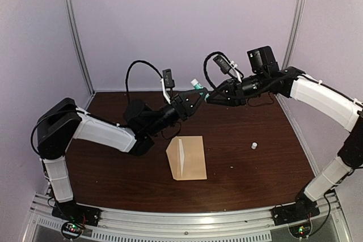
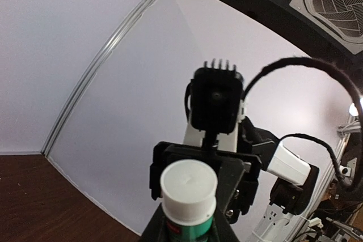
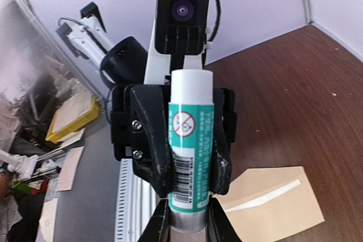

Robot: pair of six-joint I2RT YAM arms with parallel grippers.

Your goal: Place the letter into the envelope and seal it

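Above centre of the top view, both arms meet nose to nose over the dark wood bench [image 1: 255, 179]. The left hand [image 1: 197, 98] reaches in from the left of the frame, the right hand [image 1: 208, 98] from the right. Between them is a glue stick [image 1: 196, 85], its white end poking up above the meeting point. Right wrist view: the stick stands tall in mid-frame, a white top over a teal label with a barcode. The left hand's black fingers [image 3: 150, 140] are clamped on either side of its body, so that hand has the stick held. At the bottom edge of the same view, the right hand's own fingers [image 3: 160, 228] are drawn in narrow against both sides of the stick's grey base, gripping it too. Left wrist view: the stick's white end is in the lower centre, the right hand's black housing just behind it. The envelope [image 1: 193, 160] lies flat on the bench in the lower centre of the top view, well below both hands and touched by neither. A pale strip [image 1: 181, 154] runs along it; I cannot tell what it is. A small white cylinder [image 1: 254, 145] stands on the bench to the right of the envelope, apart from it.
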